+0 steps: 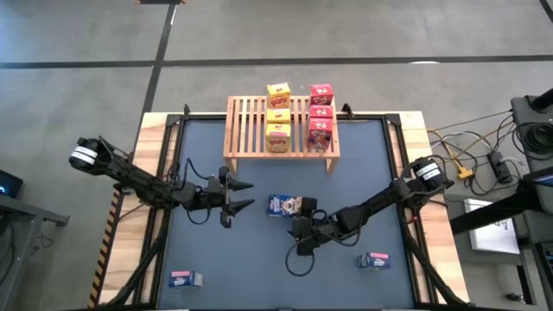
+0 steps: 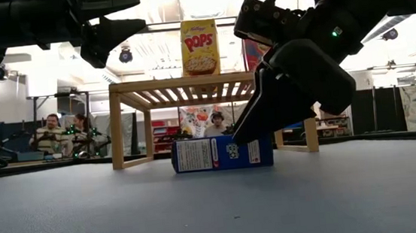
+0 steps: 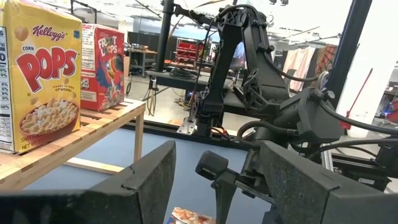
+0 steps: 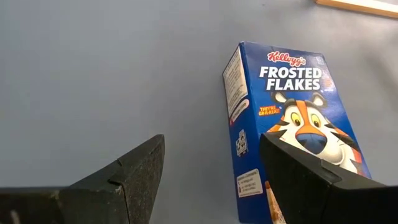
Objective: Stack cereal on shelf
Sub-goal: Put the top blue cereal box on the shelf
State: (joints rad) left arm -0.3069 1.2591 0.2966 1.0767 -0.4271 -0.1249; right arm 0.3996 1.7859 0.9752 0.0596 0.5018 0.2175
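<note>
The right gripper hung low over the blue-grey table mat, its 2 dark fingers spread apart and holding nothing. One finger sat just above the near edge of a blue Frosted Flakes box, which lay flat on its back with the tiger front facing up; in the low view the gripper loomed right over that box, and whether it touched the box could not be told.

The left gripper hovered above the mat to the left of the blue box, fingers apart and empty, pointed toward the right arm.

Behind both, the wooden slatted shelf stood at the far side of the table. On its top stood 3 yellow Corn Pops boxes in a row and, just beside them to the right, 3 red Froot Loops boxes in another row, all upright.

2 more blue boxes lay flat near the front of the table: one at the front left, one at the front right, well apart from each other and from the shelf.

People sat in the room beyond the table.
</note>
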